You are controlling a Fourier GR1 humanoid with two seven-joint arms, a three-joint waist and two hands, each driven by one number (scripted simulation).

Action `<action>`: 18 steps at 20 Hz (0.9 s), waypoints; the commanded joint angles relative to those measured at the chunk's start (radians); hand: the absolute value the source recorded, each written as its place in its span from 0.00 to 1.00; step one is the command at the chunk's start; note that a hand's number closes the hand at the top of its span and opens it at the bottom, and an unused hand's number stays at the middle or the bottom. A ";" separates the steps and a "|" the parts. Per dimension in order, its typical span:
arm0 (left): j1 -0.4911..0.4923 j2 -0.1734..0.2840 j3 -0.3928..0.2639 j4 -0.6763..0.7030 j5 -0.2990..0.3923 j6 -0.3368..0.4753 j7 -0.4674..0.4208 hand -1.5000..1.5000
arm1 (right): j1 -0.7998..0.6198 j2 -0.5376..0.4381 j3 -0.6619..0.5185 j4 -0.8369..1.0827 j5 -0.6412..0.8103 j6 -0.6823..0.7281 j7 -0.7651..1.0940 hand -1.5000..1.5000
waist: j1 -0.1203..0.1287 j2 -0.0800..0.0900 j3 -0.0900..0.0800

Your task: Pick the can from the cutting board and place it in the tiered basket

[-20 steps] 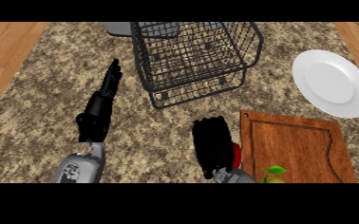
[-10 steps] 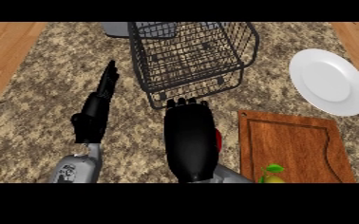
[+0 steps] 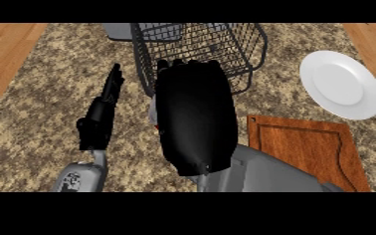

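Note:
My right hand [image 3: 195,117] fills the middle of the head view, its back turned up and its fingers curled over at the front rim of the black wire tiered basket [image 3: 202,42]. Only a grey and red sliver of the can [image 3: 153,115] shows at the hand's left edge; the rest is hidden under the hand. The wooden cutting board [image 3: 308,147] lies at the lower right with nothing showing on it. My left hand [image 3: 101,114] rests to the left of the basket, fingers straight and pointing away from me.
A white plate [image 3: 339,83] lies right of the basket, above the board. A grey object [image 3: 121,30] sits behind the basket's left corner. The speckled counter [image 3: 51,89] runs to wooden strips at both sides.
My right hand has risen from the board's left edge and moved left and forward to the basket's front rim, carrying the can. The left hand has hardly moved.

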 commanded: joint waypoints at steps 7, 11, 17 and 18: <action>0.022 -0.008 -0.023 -0.016 -0.017 0.002 -0.005 0.50 | -0.304 0.020 -0.179 0.267 -0.199 -0.105 0.203 1.00 | 0.011 0.007 0.001; -0.037 -0.011 0.000 0.012 -0.003 0.008 -0.012 0.50 | -0.348 0.020 -0.206 0.427 -0.166 -0.213 0.111 1.00 | 0.004 0.013 0.001; 0.024 0.000 -0.002 0.016 -0.001 0.010 -0.050 0.50 | -0.437 0.020 -0.264 0.585 -0.085 -0.212 0.016 1.00 | -0.007 0.011 0.002; -0.046 0.016 0.027 0.056 0.008 0.001 -0.029 0.50 | -0.492 0.021 -0.281 0.675 -0.090 -0.210 -0.003 1.00 | -0.003 0.015 0.001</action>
